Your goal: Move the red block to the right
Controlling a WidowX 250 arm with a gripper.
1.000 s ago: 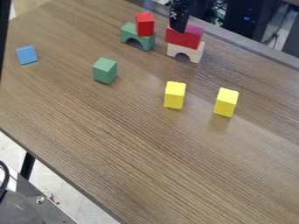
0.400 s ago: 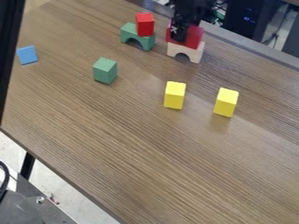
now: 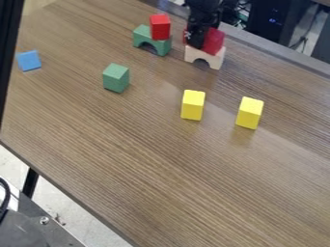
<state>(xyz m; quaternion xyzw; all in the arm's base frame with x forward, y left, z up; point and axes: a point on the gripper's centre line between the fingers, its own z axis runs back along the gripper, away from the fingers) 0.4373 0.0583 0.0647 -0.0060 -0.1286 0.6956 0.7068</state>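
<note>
Two red blocks sit near the far side of the table [image 3: 148,159], and my gripper [image 3: 195,40] hangs in front of the larger one. That larger red block [image 3: 214,42] lies on a cream arch [image 3: 218,59], and I hide much of its left and middle part; its right end shows, with a thin sliver of red on my other side. I cannot tell how far open I am, nor whether I have hold of the block, since my dark shape blends together where we overlap in the camera view. I cannot tell, either, whether I touch it or am merely in front of it. Above me my arm [image 3: 205,7] is cut off by the top edge. The smaller red block [image 3: 159,28] stands in full sight on a green arch [image 3: 142,36], to the left of me in the view, and covers part of that arch's top. Nearer the camera are a green block [image 3: 116,78] and two yellow blocks [image 3: 192,106], the yellow ones well apart from each other. A blue block [image 3: 29,61] lies far left, near a black upright [image 3: 7,58] that the picture's edge cuts off. Behind the table, the dark equipment [image 3: 274,24] is hard to make out.
</note>
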